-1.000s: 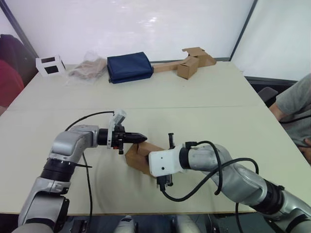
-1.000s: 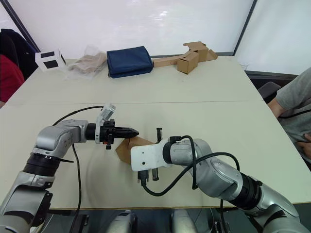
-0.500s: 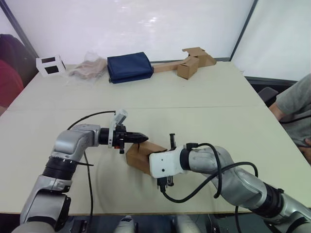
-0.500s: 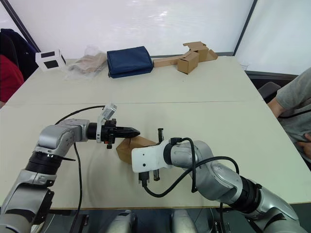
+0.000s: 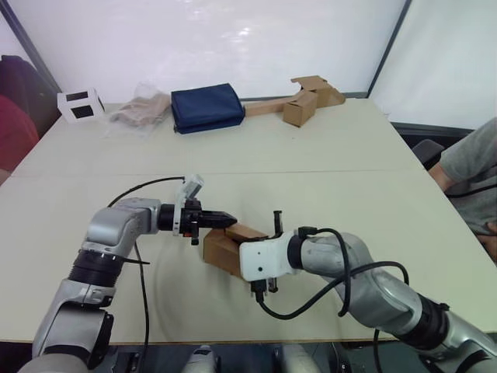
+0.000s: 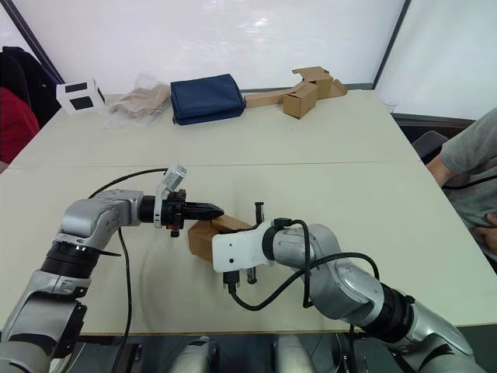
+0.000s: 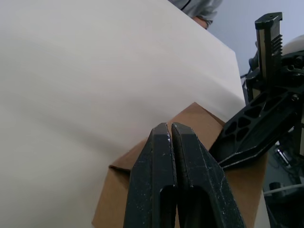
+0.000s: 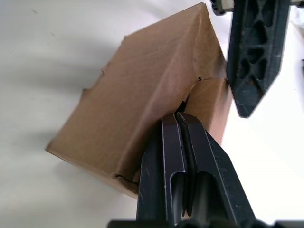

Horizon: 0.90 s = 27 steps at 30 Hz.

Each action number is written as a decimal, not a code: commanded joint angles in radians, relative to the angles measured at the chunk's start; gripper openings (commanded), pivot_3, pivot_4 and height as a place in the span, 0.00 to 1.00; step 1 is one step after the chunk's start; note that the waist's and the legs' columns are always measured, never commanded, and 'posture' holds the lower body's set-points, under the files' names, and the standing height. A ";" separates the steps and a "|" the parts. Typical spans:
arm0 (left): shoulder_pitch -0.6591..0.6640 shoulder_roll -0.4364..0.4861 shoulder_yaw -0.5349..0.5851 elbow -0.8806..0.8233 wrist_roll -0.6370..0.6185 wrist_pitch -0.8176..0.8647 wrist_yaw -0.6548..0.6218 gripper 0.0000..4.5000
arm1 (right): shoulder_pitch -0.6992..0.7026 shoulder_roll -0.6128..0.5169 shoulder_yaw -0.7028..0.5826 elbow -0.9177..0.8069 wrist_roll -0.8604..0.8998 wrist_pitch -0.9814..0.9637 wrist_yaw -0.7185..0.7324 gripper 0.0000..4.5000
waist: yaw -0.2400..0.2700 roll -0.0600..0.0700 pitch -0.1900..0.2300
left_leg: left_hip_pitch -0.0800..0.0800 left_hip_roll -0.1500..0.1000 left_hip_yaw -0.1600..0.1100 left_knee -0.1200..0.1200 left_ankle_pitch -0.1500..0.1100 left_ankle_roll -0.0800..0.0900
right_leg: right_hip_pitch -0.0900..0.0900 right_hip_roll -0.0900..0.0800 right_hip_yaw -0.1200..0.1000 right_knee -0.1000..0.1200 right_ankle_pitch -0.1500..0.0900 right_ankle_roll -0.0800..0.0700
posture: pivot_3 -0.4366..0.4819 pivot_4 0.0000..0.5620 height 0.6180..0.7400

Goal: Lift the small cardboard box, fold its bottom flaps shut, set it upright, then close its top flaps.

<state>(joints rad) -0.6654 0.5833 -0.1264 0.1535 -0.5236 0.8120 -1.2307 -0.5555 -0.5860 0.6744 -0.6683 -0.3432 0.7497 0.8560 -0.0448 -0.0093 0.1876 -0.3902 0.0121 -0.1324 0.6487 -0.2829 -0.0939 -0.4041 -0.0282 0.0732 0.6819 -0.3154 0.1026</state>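
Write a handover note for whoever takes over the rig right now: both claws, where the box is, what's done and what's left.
Left claw: shut, empty, tips at the top edge of the small plain brown cardboard box.
Right claw: shut, tips pressed against a flap at the box's end; whether it pinches cardboard I cannot tell.
Box: between both claws at the near middle of the cream table, tilted.
Done: box engaged by both claws.
Left: finish folding the bottom flaps, stand it upright, close the top flaps.

The small cardboard box (image 5: 227, 247) now sits squarer and more upright. The right gripper (image 8: 179, 118) has crept up against it.
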 commanded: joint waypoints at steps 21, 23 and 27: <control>0.024 0.064 0.059 -0.187 -0.036 0.005 0.013 0.02 | 0.100 0.135 -0.359 -0.024 0.370 0.140 -0.090 0.00 | -0.001 0.000 0.000 | 0.000 0.000 0.000 -0.001 0.000 0.000 | 0.000 0.000 0.000 0.000 0.000 0.000 | 0.48 0.27 1.00; 0.045 0.069 0.060 -0.211 -0.032 0.006 0.033 0.02 | 0.109 0.138 -0.345 -0.016 0.378 0.127 -0.100 0.00 | -0.001 0.000 0.000 | 0.000 0.000 0.000 -0.001 0.000 0.000 | 0.000 0.000 0.000 0.000 0.000 0.000 | 0.48 0.27 1.00; 0.074 0.072 0.046 -0.227 -0.017 -0.011 0.056 0.02 | 0.119 0.142 -0.313 -0.001 0.390 0.103 -0.115 0.00 | -0.001 0.000 0.000 | 0.000 0.000 0.000 -0.001 0.000 0.000 | 0.000 0.000 0.000 0.000 0.000 0.000 | 0.48 0.27 1.00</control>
<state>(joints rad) -0.5890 0.6463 -0.0921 -0.0417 -0.5400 0.8166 -1.1828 -0.4348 -0.4512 0.3517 -0.6586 0.0304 0.8780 0.7506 -0.0462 -0.0090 0.1876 -0.3900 0.0122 -0.1326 0.6481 -0.2829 -0.0939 -0.4043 -0.0279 0.0733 0.6820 -0.3154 0.1026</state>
